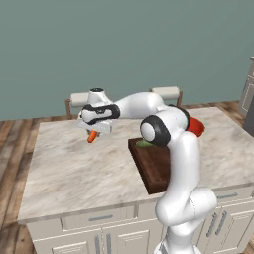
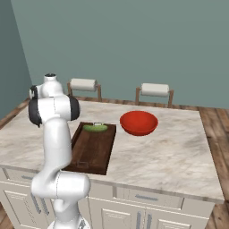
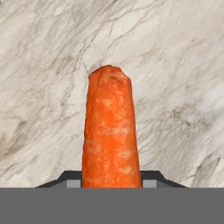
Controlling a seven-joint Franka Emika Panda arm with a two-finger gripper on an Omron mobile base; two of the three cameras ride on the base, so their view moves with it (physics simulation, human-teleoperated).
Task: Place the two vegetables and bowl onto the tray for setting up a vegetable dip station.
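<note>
We find the step in hand to be the carry of the stubby orange carrot (image 1: 92, 136) to the rectangular dark brown wooden tray (image 1: 154, 166). The jaws are closed on the carrot: in the left base view it hangs tip-down beneath the two-finger gripper (image 1: 93, 130), clear above the pale marble tabletop (image 1: 69, 168), well to the left of the tray. In the hand view the carrot (image 3: 109, 131) stands up between the dark finger tips (image 3: 65, 178), with bare marble behind it.

We judge that good execution calls for keeping the present height while travelling right, so the hanging tip passes over the tray's low raised edge, and lowering only once over open wood. The elongated green cucumber-like vegetable (image 2: 95, 128) already lies at the far end of the tray, so we would set the carrot toward the middle or near end, leaving what room we can for the bowl. Release should come low, lest the round carrot roll.

As to pose, the white arm (image 1: 176, 163) rises at the near edge of the tabletop, bends at a dark elbow joint above the tray, and reaches leftward with the forearm roughly level and the hand pointing down.

The round shallow red-orange bowl (image 2: 138, 122) rests on the tabletop just right of the tray, not yet placed.
</note>
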